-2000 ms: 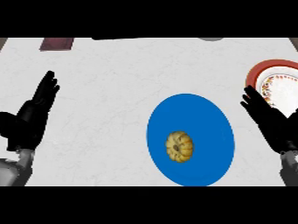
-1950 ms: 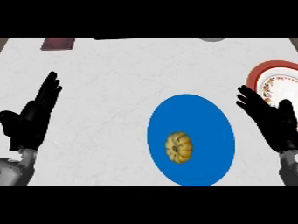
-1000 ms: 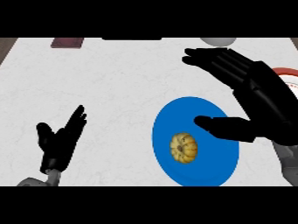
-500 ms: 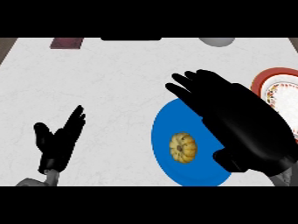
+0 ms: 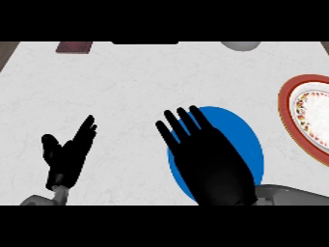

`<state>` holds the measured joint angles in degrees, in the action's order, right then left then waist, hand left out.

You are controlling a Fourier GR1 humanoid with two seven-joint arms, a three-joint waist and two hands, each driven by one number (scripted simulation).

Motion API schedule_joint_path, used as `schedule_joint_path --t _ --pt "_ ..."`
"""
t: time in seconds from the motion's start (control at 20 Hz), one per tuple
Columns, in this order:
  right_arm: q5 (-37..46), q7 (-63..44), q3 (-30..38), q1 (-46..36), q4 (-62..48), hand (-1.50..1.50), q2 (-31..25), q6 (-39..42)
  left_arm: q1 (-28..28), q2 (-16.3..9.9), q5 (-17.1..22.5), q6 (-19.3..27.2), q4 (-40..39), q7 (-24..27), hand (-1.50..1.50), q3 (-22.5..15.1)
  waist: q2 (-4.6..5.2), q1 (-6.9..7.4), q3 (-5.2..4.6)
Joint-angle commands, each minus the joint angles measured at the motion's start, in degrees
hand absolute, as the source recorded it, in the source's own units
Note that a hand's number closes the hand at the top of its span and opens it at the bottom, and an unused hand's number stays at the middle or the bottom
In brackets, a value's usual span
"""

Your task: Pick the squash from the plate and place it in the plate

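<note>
Resting at the lower left of the head view, the left robot hand (image 5: 67,157) stands with straight fingers pointing up, holding nothing, on the pale marbled bench (image 5: 124,91). It sits a little lower and nearer the middle than two seconds ago, and has hardly shifted in the last second.

Just to its right, the right robot hand (image 5: 208,159) now spreads flat over the left half of the round blue plate (image 5: 245,140), fingers straight and fanned toward the far edge of the bench. Two seconds ago it stood upright near the red-rimmed patterned white plate (image 5: 322,120); since then it has swung across and come down over the blue one. Its fingers are not curled, so it has hold of nothing that can be seen.

That move matters for the task: the small yellow ribbed squash lay on the blue plate half a second ago, left of the plate's middle, and the palm now covers that very spot. The squash is hidden, so I judge it sits under the hand, not yet grasped, and closing the fingers round it is the step in hand.

Which way the squash points cannot be read now. In the earlier views it looked nearly round, a touch taller than wide, so its long axis is at best faintly near-to-far.

Well apart at the right edge, the red-rimmed plate waits bare as the likely goal.
</note>
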<state>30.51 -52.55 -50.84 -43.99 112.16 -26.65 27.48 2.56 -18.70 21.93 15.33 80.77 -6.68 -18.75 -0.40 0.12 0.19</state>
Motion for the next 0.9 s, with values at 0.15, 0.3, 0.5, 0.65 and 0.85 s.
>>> schedule_joint_path --t 0.15,0.3,0.5,0.65,0.85 --pt "9.9 -8.2 -6.0 1.8 -6.9 -1.50 9.7 3.1 0.4 0.4 -0.7 0.2 0.5 -3.7 0.00 0.6 0.27 0.06 -0.21" --pt "8.4 -5.5 -3.6 5.4 -7.6 -1.50 7.6 4.8 -2.1 2.0 -1.4 -0.8 -1.3 0.0 0.00 0.2 0.35 -0.15 -0.22" --pt "13.1 -4.1 -6.2 9.1 -12.8 -1.50 10.8 1.5 0.3 4.8 -2.8 2.1 -0.2 -3.2 0.00 -0.8 0.43 -0.18 -0.19" --pt "15.0 -3.5 -5.0 12.2 -10.5 -1.50 11.7 3.5 0.4 1.4 -2.5 -0.4 0.9 -5.3 0.00 2.3 0.36 -0.17 -0.19" --pt "21.0 -3.6 -7.4 15.4 -10.6 -1.50 13.2 3.3 -2.3 1.0 -1.6 -4.3 0.2 -2.5 0.00 3.7 0.33 -0.05 -0.20"
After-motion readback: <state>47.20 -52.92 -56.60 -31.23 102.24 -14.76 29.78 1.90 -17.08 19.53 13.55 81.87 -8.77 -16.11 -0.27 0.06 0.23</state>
